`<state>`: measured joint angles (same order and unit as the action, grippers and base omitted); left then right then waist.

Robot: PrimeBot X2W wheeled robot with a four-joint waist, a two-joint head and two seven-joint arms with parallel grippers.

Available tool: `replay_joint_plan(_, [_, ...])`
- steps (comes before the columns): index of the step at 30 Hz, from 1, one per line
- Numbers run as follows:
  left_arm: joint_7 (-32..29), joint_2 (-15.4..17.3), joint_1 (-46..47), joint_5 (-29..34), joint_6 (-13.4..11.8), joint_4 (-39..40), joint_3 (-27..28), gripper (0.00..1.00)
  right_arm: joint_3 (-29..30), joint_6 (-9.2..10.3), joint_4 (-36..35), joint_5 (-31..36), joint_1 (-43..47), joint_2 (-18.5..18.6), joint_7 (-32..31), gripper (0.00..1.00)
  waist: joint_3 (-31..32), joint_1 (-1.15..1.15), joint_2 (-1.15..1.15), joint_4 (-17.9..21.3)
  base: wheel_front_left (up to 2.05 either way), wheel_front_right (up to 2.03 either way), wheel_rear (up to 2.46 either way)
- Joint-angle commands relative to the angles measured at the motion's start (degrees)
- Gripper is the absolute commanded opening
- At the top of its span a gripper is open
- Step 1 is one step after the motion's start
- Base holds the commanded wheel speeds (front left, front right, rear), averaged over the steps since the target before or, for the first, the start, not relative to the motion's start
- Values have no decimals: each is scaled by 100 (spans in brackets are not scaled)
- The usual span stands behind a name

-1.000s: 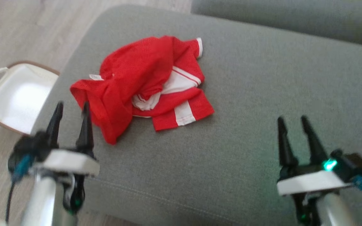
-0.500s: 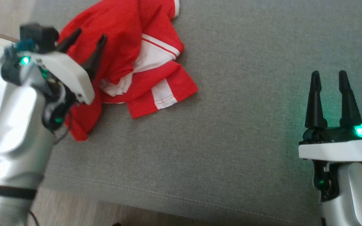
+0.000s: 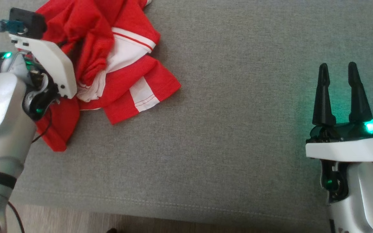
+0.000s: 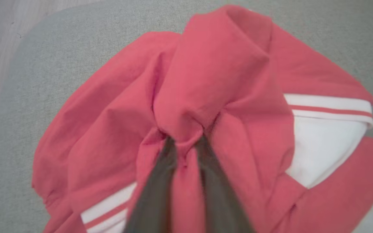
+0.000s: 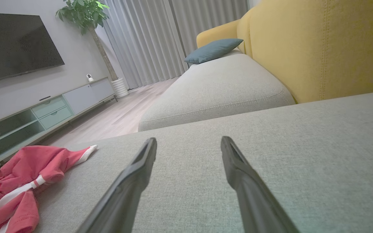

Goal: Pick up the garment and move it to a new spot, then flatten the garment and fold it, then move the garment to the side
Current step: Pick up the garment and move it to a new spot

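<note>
On the grey sofa cushion (image 3: 238,129), near its left edge, crumpled and not yet lifted: red-and-white garment (image 3: 125,81), one bunched fold clamped between left fingers (image 4: 160,181), right fingers (image 3: 322,97) apart, well away; moving, flattening, folding all left.

Garment (image 3: 96,32): red w/ white panels & stripes, crumpled in a heap on grey cushion (image 3: 238,129), near its left end; one red fold pinched betw. left gripper (image 4: 185,142) fingers.
</note>
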<state>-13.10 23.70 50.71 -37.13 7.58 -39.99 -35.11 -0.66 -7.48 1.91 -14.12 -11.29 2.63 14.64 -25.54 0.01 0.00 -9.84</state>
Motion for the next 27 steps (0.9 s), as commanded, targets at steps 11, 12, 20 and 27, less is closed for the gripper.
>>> replay_joint_plan(11, [1554, 499, 505, -150, -98, -40, 280, 0, -259, -1, -24, -184, -21, 25, 36, 100, 570, -1, 0, 123, 0, 0, 0])
replay_joint_plan(12, [1669, 502, 510, -148, -130, 17, 314, 0, -265, -1, -7, -211, 2, 25, 36, 100, 653, -1, 0, 136, 0, 0, 0])
replay_joint_plan(20, [2271, 550, 421, -158, -607, 1018, 620, 0, -253, -1, 159, -425, 232, 25, 36, 100, 1287, -1, 0, 217, 0, 0, 0])
replay_joint_plan(27, [2195, 598, 140, -225, -1062, 2196, 748, 0, -342, -1, 211, -548, 329, 25, 36, 100, 1608, -1, 0, 392, 0, 0, 0])
